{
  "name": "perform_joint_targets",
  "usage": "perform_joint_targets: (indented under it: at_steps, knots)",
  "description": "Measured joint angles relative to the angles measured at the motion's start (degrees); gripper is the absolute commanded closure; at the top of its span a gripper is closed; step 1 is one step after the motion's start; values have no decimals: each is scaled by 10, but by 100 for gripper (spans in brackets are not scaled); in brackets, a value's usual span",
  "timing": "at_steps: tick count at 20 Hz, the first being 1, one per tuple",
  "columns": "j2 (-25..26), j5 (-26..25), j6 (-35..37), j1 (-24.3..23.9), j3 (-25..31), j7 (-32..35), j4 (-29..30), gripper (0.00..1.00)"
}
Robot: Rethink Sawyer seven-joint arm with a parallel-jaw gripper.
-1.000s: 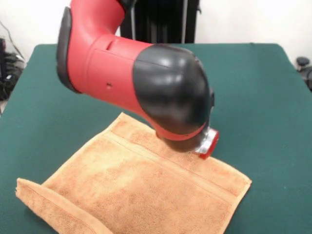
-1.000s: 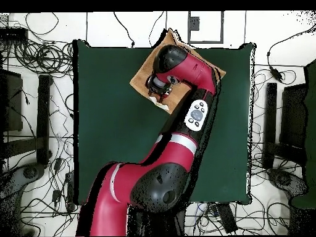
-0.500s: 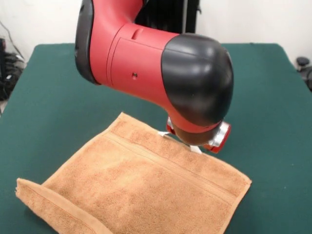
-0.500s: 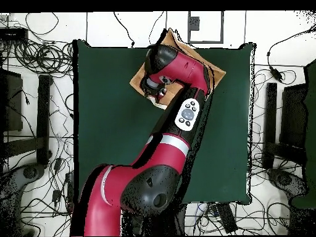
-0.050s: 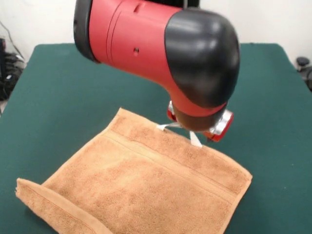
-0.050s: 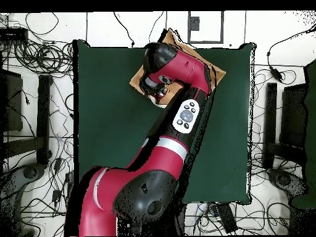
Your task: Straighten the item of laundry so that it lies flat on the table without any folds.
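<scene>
Towel first: small square orange-tan terry towel [image 5: 146, 187] lies mostly spread on the dark green cloth-topped table [image 5: 53, 92], near the front edge in the front view, set diagonally. One corner at lower left [image 5: 29, 192] is turned over on itself, so one fold remains; the rest looks flat, border band running across the far part. Small white loop tag [image 5: 194, 139] sticks up off the far edge, right under the arm's wrist. Red and black arm [image 5: 156, 48] hangs over that far edge, its bulk partly hiding the gripper [image 5: 197, 131]; can't tell if fingers are parted or closed, or gripping anything. Likely it's positioned at that edge to lift the cloth by its loop. In the overhead view the towel [image 6: 213, 73] sits near the table's far side.
</scene>
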Motion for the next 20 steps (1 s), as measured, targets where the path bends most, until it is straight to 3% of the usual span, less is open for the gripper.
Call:
perform_joint_targets:
  at_steps: [15,20]
  knots:
    - [-98,-28,9,14,22,2,138,0]
    - [-139,-40,12,15,37,2,214,0]
